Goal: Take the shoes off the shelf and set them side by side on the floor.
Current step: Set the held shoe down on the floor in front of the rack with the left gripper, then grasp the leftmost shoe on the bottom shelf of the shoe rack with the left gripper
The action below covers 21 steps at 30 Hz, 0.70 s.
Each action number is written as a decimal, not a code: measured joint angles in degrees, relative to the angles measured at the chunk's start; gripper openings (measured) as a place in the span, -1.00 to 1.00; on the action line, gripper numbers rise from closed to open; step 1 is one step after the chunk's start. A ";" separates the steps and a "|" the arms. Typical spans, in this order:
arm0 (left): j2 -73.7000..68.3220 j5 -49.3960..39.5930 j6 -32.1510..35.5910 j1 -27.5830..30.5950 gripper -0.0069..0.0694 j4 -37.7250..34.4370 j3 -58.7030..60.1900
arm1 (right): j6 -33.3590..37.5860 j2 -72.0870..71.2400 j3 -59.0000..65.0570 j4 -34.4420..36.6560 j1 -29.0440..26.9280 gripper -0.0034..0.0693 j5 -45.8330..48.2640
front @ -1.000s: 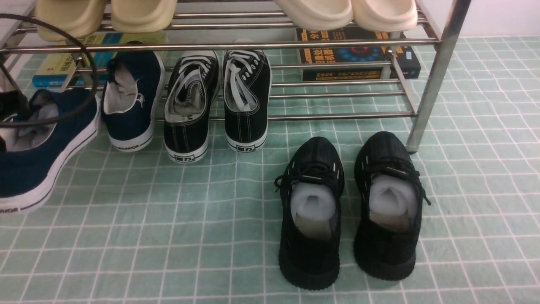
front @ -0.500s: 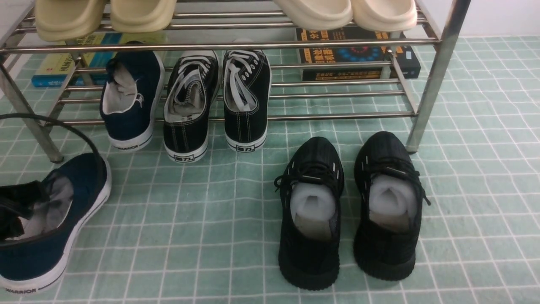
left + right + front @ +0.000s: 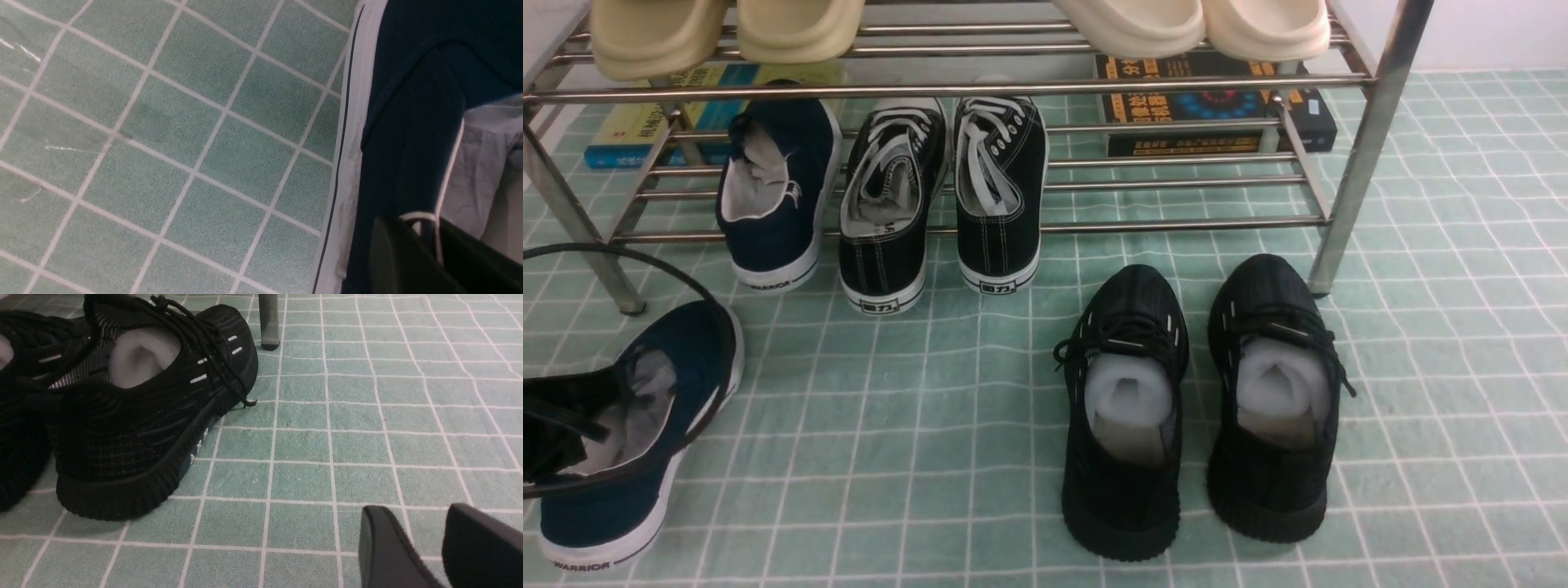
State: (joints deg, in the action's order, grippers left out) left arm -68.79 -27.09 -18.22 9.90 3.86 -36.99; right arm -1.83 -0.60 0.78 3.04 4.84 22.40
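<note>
Largely cut off at the front view's edge, the left gripper [image 3: 425, 232] has its jaws pinching the collar of the navy shoe [image 3: 686, 343], which is now lower toward the floor [image 3: 915, 425] than a second ago, while the right gripper [image 3: 427, 526] has its jaws apart and empty.

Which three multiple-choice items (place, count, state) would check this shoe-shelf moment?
1. Where is the unheld navy slip-on?
A. lower tier of the shelf
B. top tier
C. inside a box

2. How many all-black knit sneakers stand on the floor?
A. one
B. two
C. four

3. What is the left gripper doing?
A. hanging open, empty
B. pinching a white lace
C. shut on the other navy slip-on's collar

1 A: its heel juts from the lower bars beside the black canvas sneakers.
2 B: the pair stands before the shelf.
3 C: its fingers pinch the collar edge.
</note>
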 joint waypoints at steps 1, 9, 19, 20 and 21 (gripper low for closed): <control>-0.04 0.00 0.20 0.00 -0.61 0.33 0.00 | 0.00 0.00 0.00 0.00 0.00 -0.25 0.00; 0.08 -0.56 0.20 0.00 -0.12 0.52 -0.53 | -0.14 0.00 0.00 0.00 0.00 -0.25 0.00; 0.18 -13.85 0.20 0.00 0.14 -3.02 -13.00 | -0.14 0.00 0.00 0.00 0.00 -0.25 0.00; 0.08 -14.74 0.36 0.00 0.07 -4.25 -14.78 | -0.17 0.00 0.00 0.00 0.00 -0.25 0.00; -0.17 -15.08 0.71 0.00 0.00 -5.27 -16.20 | -0.17 0.00 0.00 0.00 0.00 -0.25 0.00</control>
State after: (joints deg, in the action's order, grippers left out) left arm -68.96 -42.17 -17.51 9.90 -1.41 -53.19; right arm -2.00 -0.60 0.78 3.04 4.84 22.40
